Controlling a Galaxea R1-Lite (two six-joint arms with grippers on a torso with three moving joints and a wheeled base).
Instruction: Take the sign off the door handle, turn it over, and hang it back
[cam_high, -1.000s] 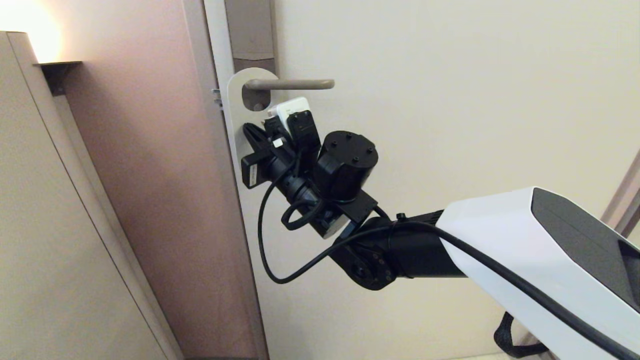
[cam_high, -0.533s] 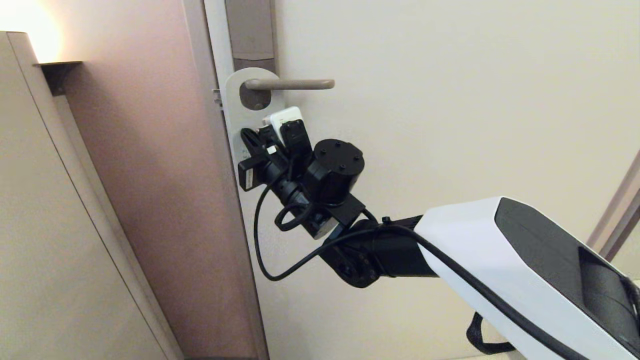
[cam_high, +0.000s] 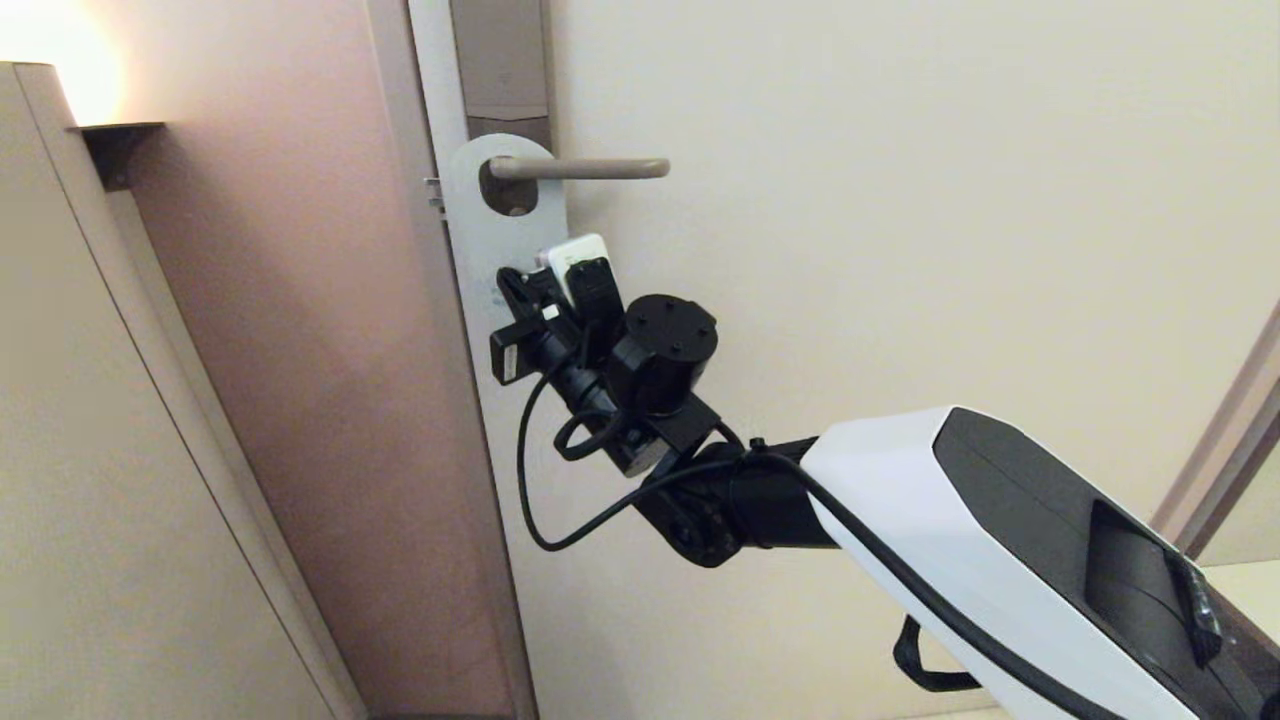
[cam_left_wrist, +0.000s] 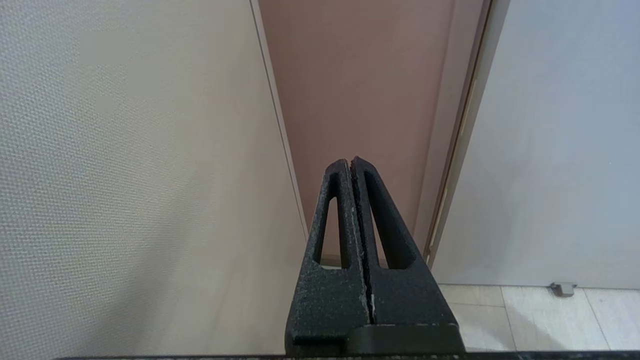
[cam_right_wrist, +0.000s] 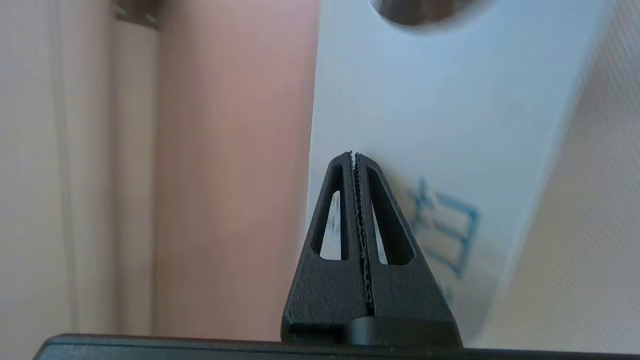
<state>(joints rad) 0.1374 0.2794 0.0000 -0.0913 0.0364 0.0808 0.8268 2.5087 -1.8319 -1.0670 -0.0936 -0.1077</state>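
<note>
The sign (cam_high: 497, 235) hangs by its oval hole on the door handle (cam_high: 590, 168), a slim beige lever on a tall brown-grey plate (cam_high: 498, 60). Its pale white side faces me. In the right wrist view the sign (cam_right_wrist: 440, 115) fills the background face-on, with blurred teal characters. My right gripper (cam_high: 506, 278) is shut with nothing between its jaws. Its tips (cam_right_wrist: 353, 155) are right in front of the sign's face, near its left edge, below the handle. My left gripper (cam_left_wrist: 350, 161) is shut and empty, low down, pointing at the wall and door frame.
The cream door (cam_high: 900, 250) fills the right. The pinkish-brown wall (cam_high: 300, 350) and a beige panel (cam_high: 90, 450) lie to the left. A tiled floor and a door stop (cam_left_wrist: 563, 288) show in the left wrist view.
My right arm has moved down and forward a little. The sign has swung from a tilt to hanging straighter on the handle.
</note>
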